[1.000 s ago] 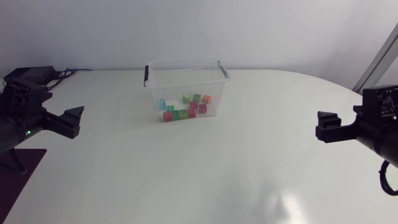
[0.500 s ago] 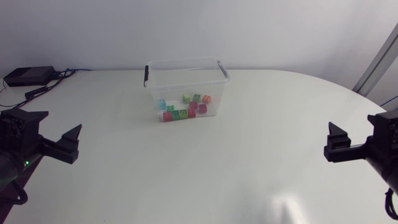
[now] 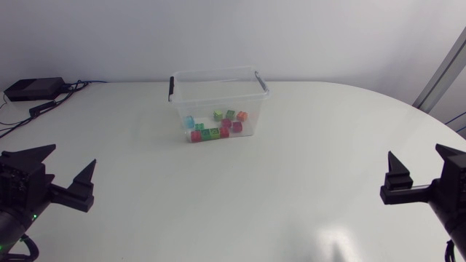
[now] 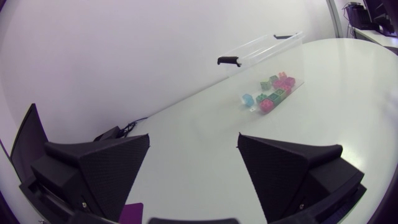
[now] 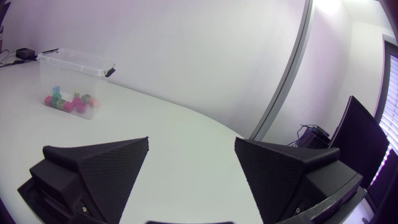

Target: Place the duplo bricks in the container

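White and faintly glossy, the desk is carrying a clear plastic container with black handle clips near its far edge. Inside it, small translucent duplo bricks in red, green, blue and orange are lying scattered on the floor. Over the desk's near left part the left gripper is hanging with fingers spread wide, gripping nothing. Over the near right part the right gripper is hanging likewise wide open and empty, well apart from the container.

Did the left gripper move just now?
Yes. The left gripper has pulled back, away from the container and toward the table's near edge.
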You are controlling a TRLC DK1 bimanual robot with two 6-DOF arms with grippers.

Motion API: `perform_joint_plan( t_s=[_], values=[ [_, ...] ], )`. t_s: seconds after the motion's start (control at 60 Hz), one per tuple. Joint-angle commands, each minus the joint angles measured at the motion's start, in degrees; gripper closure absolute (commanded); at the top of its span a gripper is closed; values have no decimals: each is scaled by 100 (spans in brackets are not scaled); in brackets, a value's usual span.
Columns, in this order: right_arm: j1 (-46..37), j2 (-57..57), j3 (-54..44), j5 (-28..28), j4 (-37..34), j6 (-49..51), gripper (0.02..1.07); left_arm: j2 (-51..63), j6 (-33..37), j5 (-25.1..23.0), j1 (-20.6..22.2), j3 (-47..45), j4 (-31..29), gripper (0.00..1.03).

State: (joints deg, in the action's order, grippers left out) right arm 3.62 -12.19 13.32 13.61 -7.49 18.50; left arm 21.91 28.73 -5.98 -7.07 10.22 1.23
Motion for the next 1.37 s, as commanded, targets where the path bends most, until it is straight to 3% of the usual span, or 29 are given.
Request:
perform_joint_plan(
  t_s=[0.0, 0.2, 1.1, 1.35],
  values=[
    [7, 129, -225, 54, 37, 110, 7, -161, 62, -70, -31, -213, 79, 4],
    [16, 559, -409, 46, -51, 110, 7, -715, -8, -79, 39, -556, 52, 4],
    [-362, 1218, -1332, -1360, 748, -1849, 7, -2190, -2871, 597, 707, -1022, -123, 4],
    [-362, 1219, -1332, -1361, 749, -1850, 7, -2191, -2873, 598, 707, -1022, -123, 4]
  ],
)
